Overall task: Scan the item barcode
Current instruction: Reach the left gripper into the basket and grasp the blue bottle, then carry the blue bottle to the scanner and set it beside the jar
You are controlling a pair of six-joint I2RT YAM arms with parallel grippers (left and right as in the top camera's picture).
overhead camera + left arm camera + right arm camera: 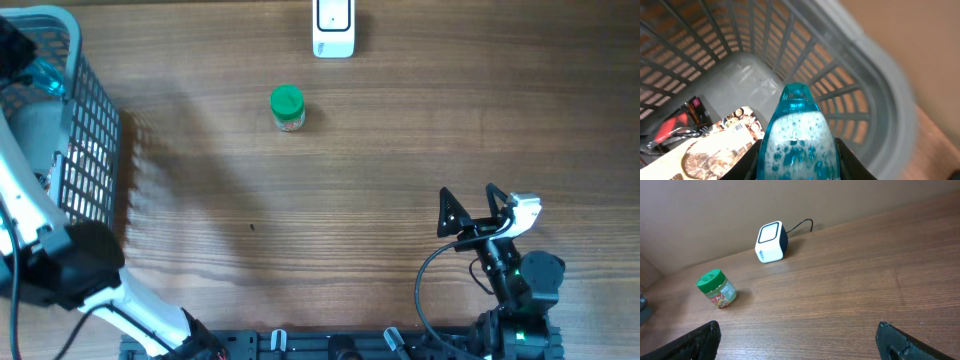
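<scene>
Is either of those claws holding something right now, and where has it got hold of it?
The left gripper holds a blue bottle by its sides, over the basket. The right gripper is open and empty.

We look at a mock shop checkout, wood-grain table [400,130], white barcode scanner [333,30], grey plastic shopping basket [92,150] of packaged goods [715,145].

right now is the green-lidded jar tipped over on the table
No, the green-lidded jar stands upright on the table, with its lid on top.
</scene>
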